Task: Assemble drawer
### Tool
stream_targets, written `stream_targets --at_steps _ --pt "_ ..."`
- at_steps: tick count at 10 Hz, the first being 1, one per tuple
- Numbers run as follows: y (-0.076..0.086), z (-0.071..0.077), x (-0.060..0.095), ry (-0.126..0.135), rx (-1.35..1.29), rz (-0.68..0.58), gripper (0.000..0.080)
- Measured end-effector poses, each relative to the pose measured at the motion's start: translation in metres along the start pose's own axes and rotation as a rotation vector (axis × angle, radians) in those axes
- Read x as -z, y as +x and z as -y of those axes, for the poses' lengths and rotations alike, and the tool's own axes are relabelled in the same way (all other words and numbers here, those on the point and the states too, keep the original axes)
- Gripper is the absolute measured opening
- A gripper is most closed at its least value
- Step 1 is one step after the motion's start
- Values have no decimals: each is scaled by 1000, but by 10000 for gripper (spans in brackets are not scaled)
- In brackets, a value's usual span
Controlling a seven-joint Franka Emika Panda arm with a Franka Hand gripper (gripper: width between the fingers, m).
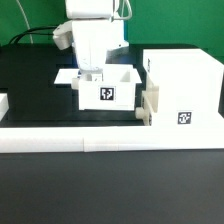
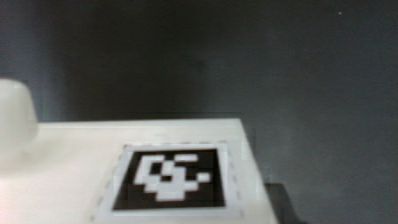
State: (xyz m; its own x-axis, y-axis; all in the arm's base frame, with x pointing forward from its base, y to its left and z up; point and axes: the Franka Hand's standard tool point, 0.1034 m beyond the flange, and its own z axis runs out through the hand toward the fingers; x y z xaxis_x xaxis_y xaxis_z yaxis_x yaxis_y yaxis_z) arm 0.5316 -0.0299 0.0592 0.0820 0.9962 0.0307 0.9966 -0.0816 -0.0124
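A small white open tray (image 1: 106, 90) with a black-and-white tag on its front is held by my gripper above the black table in the middle of the exterior view. My gripper (image 1: 92, 70) reaches down into it at its rear; the fingertips are hidden by the tray walls. The tall white shell (image 1: 182, 84) with its own tag stands at the exterior view's right. A second white knobbed part (image 1: 149, 104) sits against the shell's side, touching the tray. The wrist view shows a tagged white face (image 2: 173, 178) close up and a rounded white part (image 2: 15, 120); no fingers show there.
The long low white border wall (image 1: 90, 140) runs along the front. A flat white sheet (image 1: 63, 76) lies behind the tray on the exterior view's left. A white piece (image 1: 3, 104) shows at the left edge. Black tabletop (image 2: 214, 60) lies beyond the tray.
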Motion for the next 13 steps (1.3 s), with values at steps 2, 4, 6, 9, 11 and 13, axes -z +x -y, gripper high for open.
stream_targets --at_steps 2,4,6,9,11,13 --pt "0 0 0 0 43 1 42" --pt "-1 1 -1 1 55 2 42" --pt "1 0 -1 1 62 2 42" --pt "11 -5 -2 8 72 -1 42" --pt "16 -8 -1 5 78 -4 42" --pt "14 -7 -3 0 74 -4 42"
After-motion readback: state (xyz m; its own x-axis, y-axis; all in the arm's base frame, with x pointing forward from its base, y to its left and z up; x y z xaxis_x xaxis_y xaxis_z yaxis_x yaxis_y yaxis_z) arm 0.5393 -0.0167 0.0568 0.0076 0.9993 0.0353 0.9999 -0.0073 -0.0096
